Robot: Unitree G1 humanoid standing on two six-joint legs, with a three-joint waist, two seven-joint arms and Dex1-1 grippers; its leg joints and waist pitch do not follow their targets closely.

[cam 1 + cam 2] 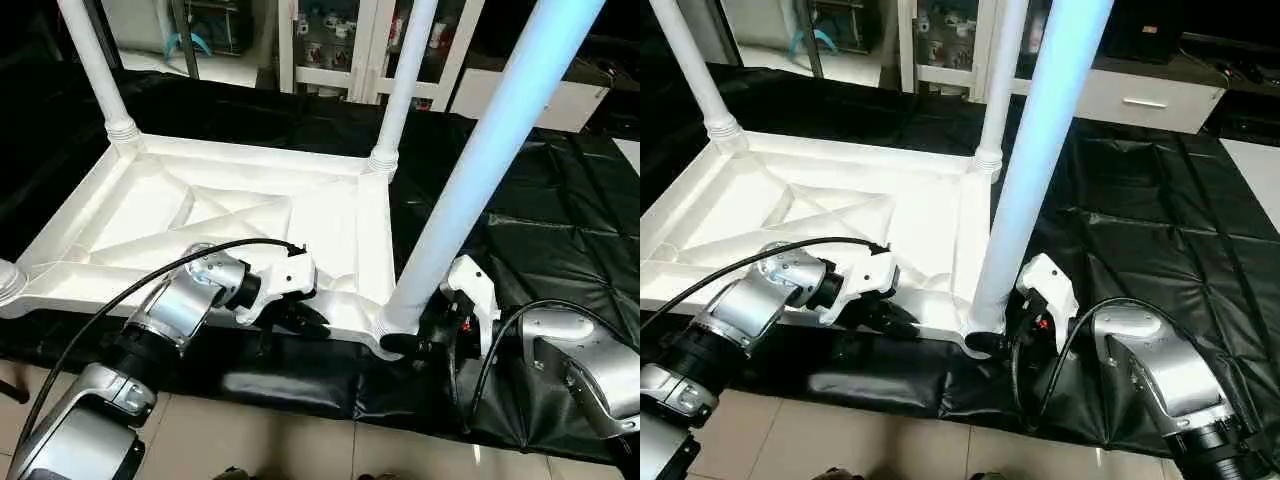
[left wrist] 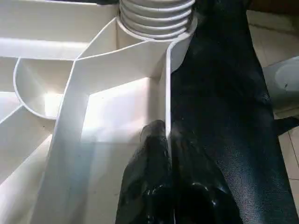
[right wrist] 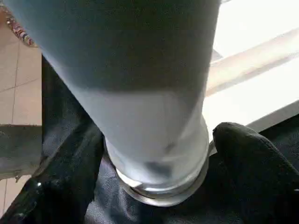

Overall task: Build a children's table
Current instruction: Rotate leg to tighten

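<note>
Left gripper (image 1: 300, 322): I see my fingers pinched on the near rim of the table top (image 1: 230, 215).
Right gripper (image 1: 425, 335): I see fingers (image 3: 252, 163) spread to either side of the near right leg (image 1: 480, 170), at its base; whether they press it I cannot tell.
Near right leg: standing in its corner socket, tilted.
Table top: upside down on the black mat (image 1: 540, 210), ribs up.
Far legs (image 1: 400, 85): two upright in the back sockets.
</note>
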